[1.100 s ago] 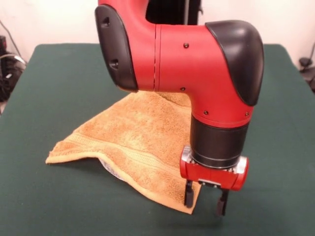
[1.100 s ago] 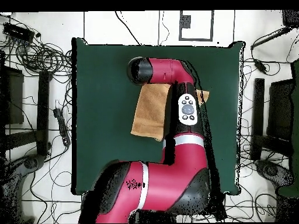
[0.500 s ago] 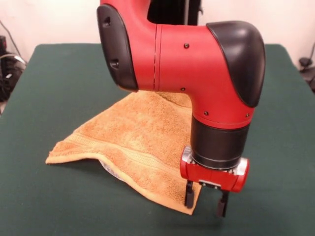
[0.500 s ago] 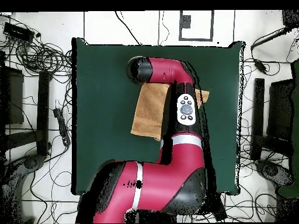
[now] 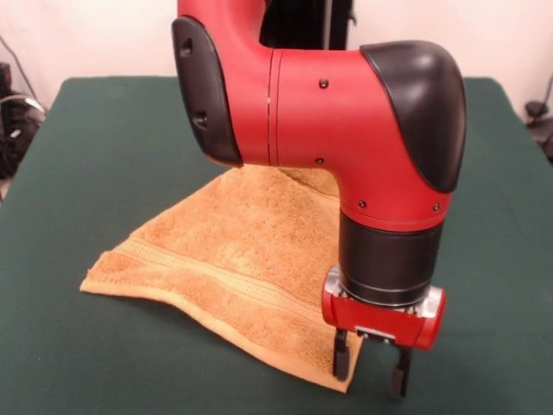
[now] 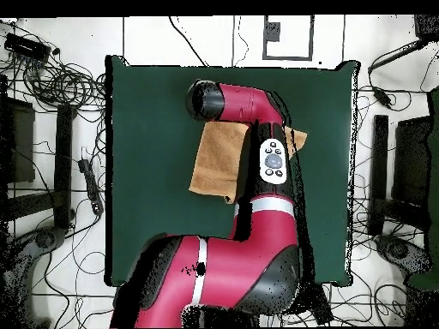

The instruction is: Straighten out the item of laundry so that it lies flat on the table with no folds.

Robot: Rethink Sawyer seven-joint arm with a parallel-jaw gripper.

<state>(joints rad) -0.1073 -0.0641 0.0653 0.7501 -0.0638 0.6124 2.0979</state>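
Front view, nearest first: the red-and-black gripper (image 5: 371, 367) hangs low over the dark green felt table (image 5: 104, 138), its two black fingers (image 5: 342, 356) spread apart and gripping nothing. The finger on the picture's left stands right at the near corner of the golden-orange terry hand towel (image 5: 233, 251); can't tell if it touches. That corner points to about 5 o'clock, and the towel's long axis runs from there back toward 11, mid-table, disappearing behind the arm.

Rumpled orange towel (image 5: 233, 251) on table (image 5: 104, 130)
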